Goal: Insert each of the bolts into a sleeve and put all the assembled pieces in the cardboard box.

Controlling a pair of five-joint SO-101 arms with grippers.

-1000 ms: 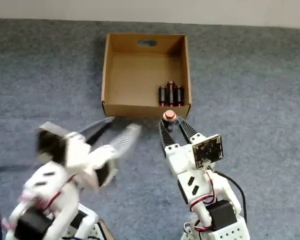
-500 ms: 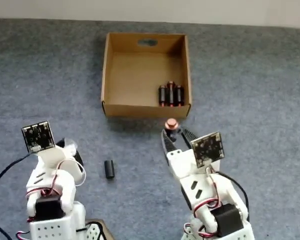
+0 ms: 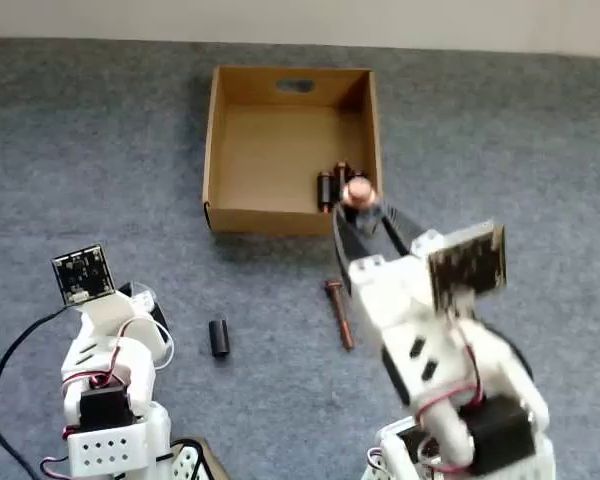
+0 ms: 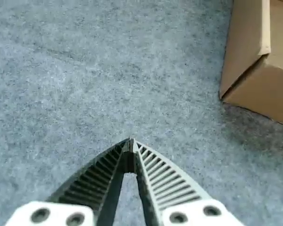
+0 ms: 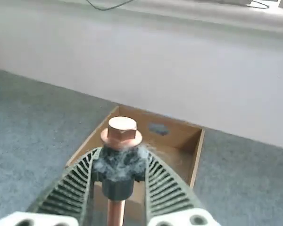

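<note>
My right gripper (image 3: 359, 207) is shut on an assembled piece, a copper bolt (image 5: 121, 131) standing upright in a black sleeve (image 5: 117, 178). It hangs above the front right corner of the cardboard box (image 3: 213, 150), whose far wall (image 5: 178, 133) lies ahead of the fingers. Several assembled pieces (image 3: 334, 186) lie in the box's front right corner. A loose copper bolt (image 3: 339, 314) and a loose black sleeve (image 3: 218, 337) lie on the carpet in front of the box. My left gripper (image 4: 130, 145) is shut on nothing, low over bare carpet, with a box corner (image 4: 254, 66) off to one side.
Grey carpet covers the whole table. The left arm (image 3: 108, 345) is folded back at the front left, well away from the box. Open carpet lies on both sides of the box.
The left arm has pulled back from its stretched pose, and the black sleeve now lies on the carpet. The right gripper has lifted its bolt and sleeve toward the box, uncovering a loose bolt.
</note>
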